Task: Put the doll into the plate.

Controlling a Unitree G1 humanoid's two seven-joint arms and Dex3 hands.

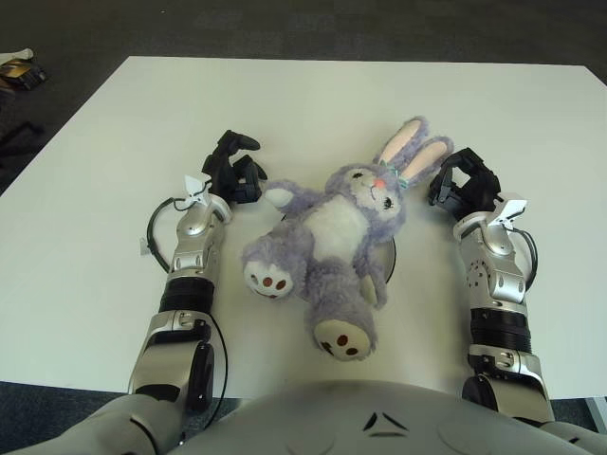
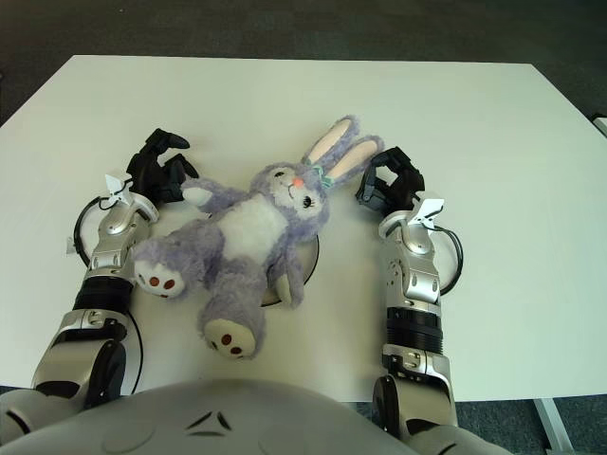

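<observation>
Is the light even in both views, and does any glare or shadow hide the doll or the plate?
Left eye view: even light, no glare on the doll, soft shadow beneath it. Right eye view: same; the doll itself, not shadow, covers most of the plate. The table looks bright but not washed out.

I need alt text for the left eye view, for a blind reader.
A purple plush bunny doll lies face up over a mostly hidden plate on a white table. The left hand and right hand flank it, neither holding it.
</observation>
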